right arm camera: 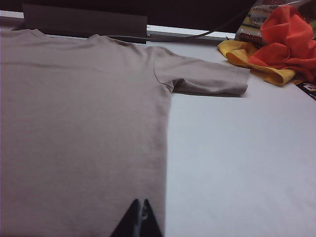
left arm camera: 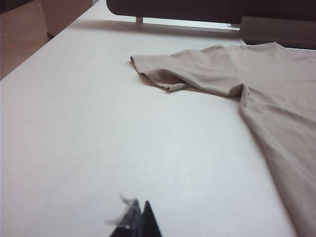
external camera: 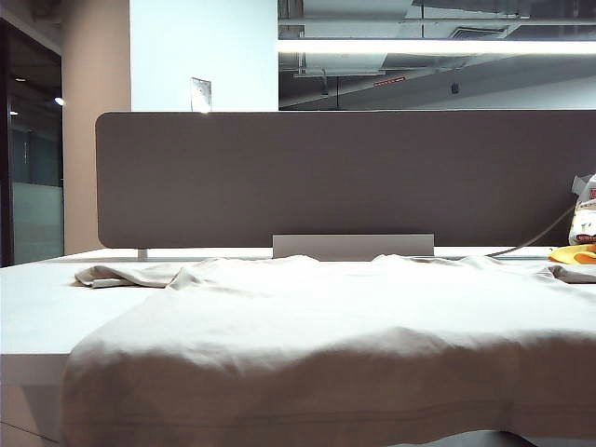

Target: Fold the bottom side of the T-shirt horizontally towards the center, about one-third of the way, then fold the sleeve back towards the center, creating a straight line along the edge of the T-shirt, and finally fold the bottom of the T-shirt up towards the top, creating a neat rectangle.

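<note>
Lying flat T-shirt (external camera: 326,317), left gripper (left arm camera: 136,222), right gripper (right arm camera: 139,222) closed

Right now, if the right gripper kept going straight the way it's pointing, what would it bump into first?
Probably the T-shirt. The shut right gripper sits over its side edge and points along the fabric towards the sleeve, though depth is unclear.

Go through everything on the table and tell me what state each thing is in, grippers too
T-shirt: spread flat, unfolded, sleeves out.
Bottom of the T-shirt: hanging over the table's near edge.
Left gripper: shut, empty, above bare table.
Right gripper: shut, empty, over the shirt's side edge.
Orange and yellow cloths: crumpled.
</note>
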